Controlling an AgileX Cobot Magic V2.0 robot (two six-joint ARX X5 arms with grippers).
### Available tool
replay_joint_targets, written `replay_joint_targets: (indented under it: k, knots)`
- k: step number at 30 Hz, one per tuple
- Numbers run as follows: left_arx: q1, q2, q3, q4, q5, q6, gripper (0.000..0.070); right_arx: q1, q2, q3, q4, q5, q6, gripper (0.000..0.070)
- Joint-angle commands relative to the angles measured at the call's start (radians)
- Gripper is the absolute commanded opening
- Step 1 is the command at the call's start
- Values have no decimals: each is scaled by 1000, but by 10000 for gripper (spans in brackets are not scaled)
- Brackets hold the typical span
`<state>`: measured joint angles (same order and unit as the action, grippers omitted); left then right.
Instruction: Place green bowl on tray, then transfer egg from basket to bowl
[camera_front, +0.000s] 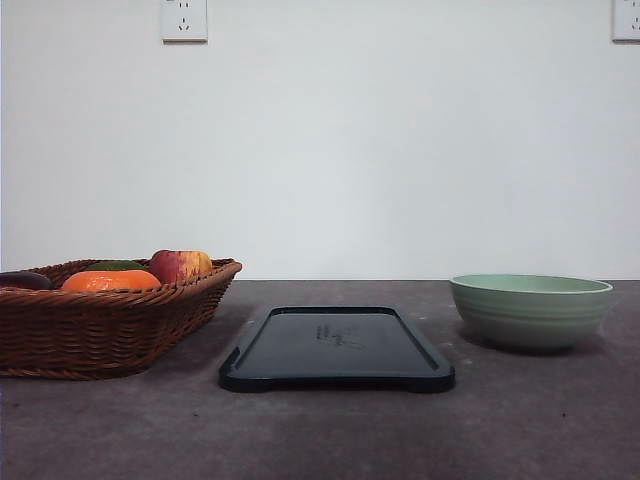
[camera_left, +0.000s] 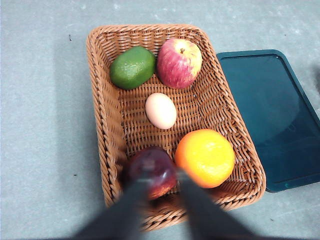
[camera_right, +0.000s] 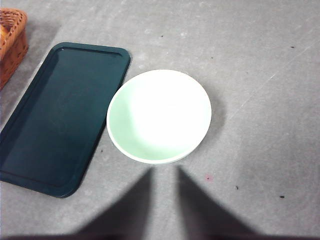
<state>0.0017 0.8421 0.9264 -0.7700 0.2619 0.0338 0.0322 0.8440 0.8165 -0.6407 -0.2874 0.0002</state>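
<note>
Bowl (camera_right: 159, 116) sits on the desk (camera_right: 260, 75), just beside the tray (camera_right: 60, 115), at its 3 o'clock. Right tool (camera_right: 164, 172) hovers short of the bowl's near rim, parted, empty; the nearer arm. Egg (camera_left: 161, 110) mid-basket (camera_left: 102, 115), long axis toward the left tool (camera_left: 162, 177), open, empty.

Brown woven wicker on the basket (camera_left: 105, 125) at left. Inside: pale tan egg (camera_left: 161, 110), mottled green fruit (camera_left: 132, 67), red-yellow streaked apple (camera_left: 179, 62), bright orange (camera_left: 205, 157), dark maroon fruit (camera_left: 150, 169). Dark blue-black tray (camera_front: 337, 349) in the middle. Pale sage-green bowl (camera_front: 530, 309) at right, faintly ridged, lighter rim. Grey mottled table (camera_front: 320, 435).
</note>
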Motion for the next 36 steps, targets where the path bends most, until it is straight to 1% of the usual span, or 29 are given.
replay_joint_targets:
  k: [1, 2, 3, 9, 11, 14, 19, 24, 28, 30, 36]
  knots:
    - [-2, 3, 21, 7, 5, 11, 445, 1, 4, 19, 5, 0, -9, 315]
    - [-2, 3, 21, 7, 5, 11, 481, 1, 4, 19, 5, 0, -9, 325]
    - [-2, 3, 21, 7, 5, 11, 500, 1, 4, 19, 5, 0, -7, 331]
    - [-2, 3, 21, 7, 5, 10, 501, 1, 23, 51, -33, -1, 62, 330]
    - [-2, 3, 21, 7, 5, 10, 501, 0, 52, 90, -78, 0, 88, 330]
    - [-2, 3, 21, 7, 5, 7, 501, -4, 129, 182, -183, 0, 121, 330]
    - [-2, 3, 21, 7, 5, 6, 501, -4, 304, 367, -369, 0, 115, 330]
    - [-2, 3, 21, 7, 5, 6, 501, -4, 476, 503, -478, 3, 76, 330]
    - [-2, 3, 21, 7, 5, 6, 501, -4, 587, 553, -483, 33, 48, 330]
    - [-2, 3, 21, 7, 5, 6, 501, -4, 635, 558, -453, 57, 35, 330]
    - [-2, 3, 21, 7, 5, 7, 501, -4, 760, 558, -357, 85, 9, 329]
